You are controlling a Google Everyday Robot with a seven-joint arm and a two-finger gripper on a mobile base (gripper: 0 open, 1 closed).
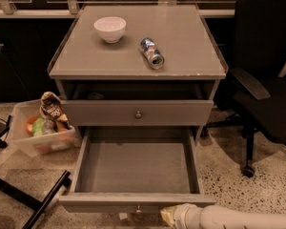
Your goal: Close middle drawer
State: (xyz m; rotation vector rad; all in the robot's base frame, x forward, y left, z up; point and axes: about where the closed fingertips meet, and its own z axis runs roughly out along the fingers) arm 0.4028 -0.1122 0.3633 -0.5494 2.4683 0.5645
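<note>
Far left, on the floor: a clear plastic bin (26, 144) is sitting just beside the cabinet, holding mixed snack items.

Worktop (190, 46): a white bowl (109, 28) is standing upright toward the back left. A drink can (152, 53) is lying on its side near the centre, apart from the bowl.

Below: the upper drawer (95, 113) is showing its flat front and round knob (138, 114).

The middle drawer (136, 166) is standing pulled far out toward the camera, showing its plain grey inside, its small knob (138, 208) centred on the front.

My hand (174, 217) is sitting low at the bottom edge, just right of that knob, at the drawer front. I cannot tell whether it is touching, but it is closed. My pale arm (248, 219) is reaching in from the right.

Far right: a black office chair (271, 94) is standing near the cabinet.
</note>
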